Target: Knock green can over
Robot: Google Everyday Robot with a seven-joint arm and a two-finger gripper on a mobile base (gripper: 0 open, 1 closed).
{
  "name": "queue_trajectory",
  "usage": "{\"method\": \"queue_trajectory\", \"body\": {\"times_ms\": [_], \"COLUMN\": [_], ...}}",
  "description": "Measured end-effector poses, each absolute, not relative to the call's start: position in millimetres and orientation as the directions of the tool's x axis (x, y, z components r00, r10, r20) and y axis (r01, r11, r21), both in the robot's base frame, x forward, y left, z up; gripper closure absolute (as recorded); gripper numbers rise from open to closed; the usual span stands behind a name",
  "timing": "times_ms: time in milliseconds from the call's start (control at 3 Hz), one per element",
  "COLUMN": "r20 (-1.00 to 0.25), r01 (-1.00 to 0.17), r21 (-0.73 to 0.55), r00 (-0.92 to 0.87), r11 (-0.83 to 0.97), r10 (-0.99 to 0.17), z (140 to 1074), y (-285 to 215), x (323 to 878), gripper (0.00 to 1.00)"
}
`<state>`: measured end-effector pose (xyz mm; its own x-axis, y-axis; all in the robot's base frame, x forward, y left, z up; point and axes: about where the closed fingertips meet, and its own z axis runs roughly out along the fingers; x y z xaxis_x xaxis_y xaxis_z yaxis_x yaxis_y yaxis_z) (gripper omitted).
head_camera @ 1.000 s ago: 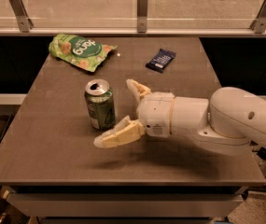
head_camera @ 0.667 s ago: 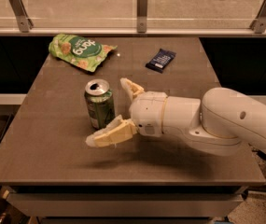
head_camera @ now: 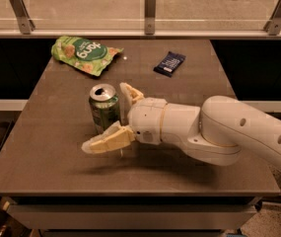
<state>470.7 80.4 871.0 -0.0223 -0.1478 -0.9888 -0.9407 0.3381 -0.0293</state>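
Small green aluminium drink can with silver top (head_camera: 102, 107) stands upright on the brown rectangular tabletop (head_camera: 46, 157), left of centre and roughly midway between the far and near edges, not yet knocked over. White two-finger gripper (head_camera: 106, 118) reaches in low from the right edge side, arm lying nearly level over the table, wrist just right of the can. Fingers (head_camera: 105, 141) are spread wide apart, nothing clamped. One cream finger points toward the far edge just behind and right of the can; the other runs toward the near-left corner, crossing in front of the can's base. So the can sits in the open span between them, close to the palm. Cannot tell if either finger actually touches it.

Judgement: the low, sideways pose suits a side grasp rather than a push or sweep, and closing lets the fingers grip the can wall. A push high on the can would tip it; low contact may only slide it.

Flat green crinkly snack bag (head_camera: 83, 55) lies near the far-left corner, small dark blue packet (head_camera: 169, 63) near the far edge right of centre, both well apart from the can, unlikely to interfere
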Motion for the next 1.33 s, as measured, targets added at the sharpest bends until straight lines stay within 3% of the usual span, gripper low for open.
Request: {"method": "queue_trajectory", "body": {"times_ms": [333,1333], "r20": [-0.989,-0.988], "r01": [-0.942,-0.945], "r21": [-0.032,-0.039], "r00": [-0.02,-0.012], "r11": [0.335,0.324], "r10": [-0.149,-0.153], "z": [872.0,875.0], "y": [82.3,88.3], "x": [469.8,466.8], "gripper": [0.17,0.87]}}
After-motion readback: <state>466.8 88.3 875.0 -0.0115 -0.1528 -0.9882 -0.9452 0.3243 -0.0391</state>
